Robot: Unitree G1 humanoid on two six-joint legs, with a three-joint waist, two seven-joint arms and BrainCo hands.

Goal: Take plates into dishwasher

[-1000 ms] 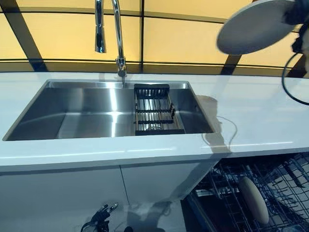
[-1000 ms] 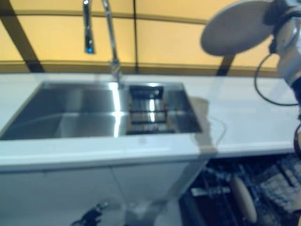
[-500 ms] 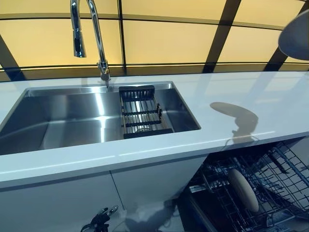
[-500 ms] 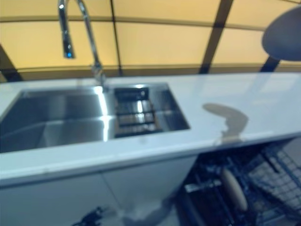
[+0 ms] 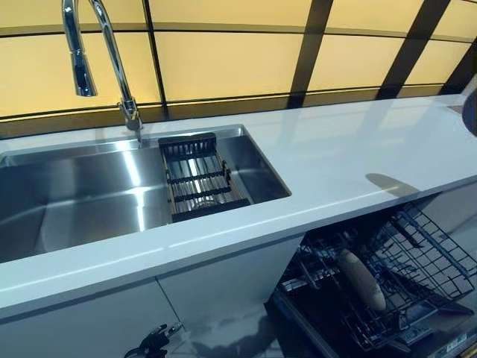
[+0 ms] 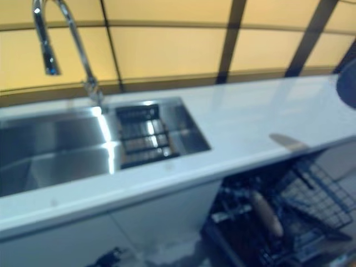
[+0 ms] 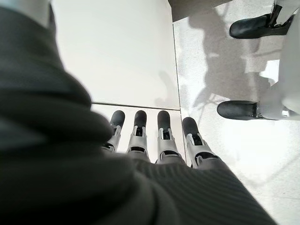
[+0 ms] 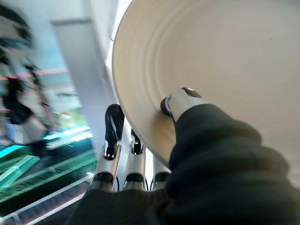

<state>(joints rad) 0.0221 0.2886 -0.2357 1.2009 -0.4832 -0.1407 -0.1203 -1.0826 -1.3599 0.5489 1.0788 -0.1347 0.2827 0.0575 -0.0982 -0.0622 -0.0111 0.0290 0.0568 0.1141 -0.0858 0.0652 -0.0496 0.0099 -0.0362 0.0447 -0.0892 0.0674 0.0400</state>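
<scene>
My right hand [image 8: 180,101] is shut on a cream plate [image 8: 225,56], with the thumb on its face and the fingers behind its rim. In the eye views only a dark sliver of that plate [image 5: 471,112] shows at the right edge, above the white counter [image 5: 343,149]. Below the counter the dishwasher's wire rack [image 5: 425,253] is pulled out. One cream plate [image 5: 361,280] stands on edge in it. My left hand [image 7: 164,136] hangs low in front of the white cabinet door, its fingers straight and holding nothing.
A steel sink [image 5: 74,201] is set into the counter at the left, with a tall faucet [image 5: 104,45] behind it and a black drain basket [image 5: 195,179] at its right end. Yellow panels with dark bars run along the back.
The camera has swung to the right, so the sink has slid left and more of the rack shows. The held plate has gone from upper right to the right edge, lower down.
</scene>
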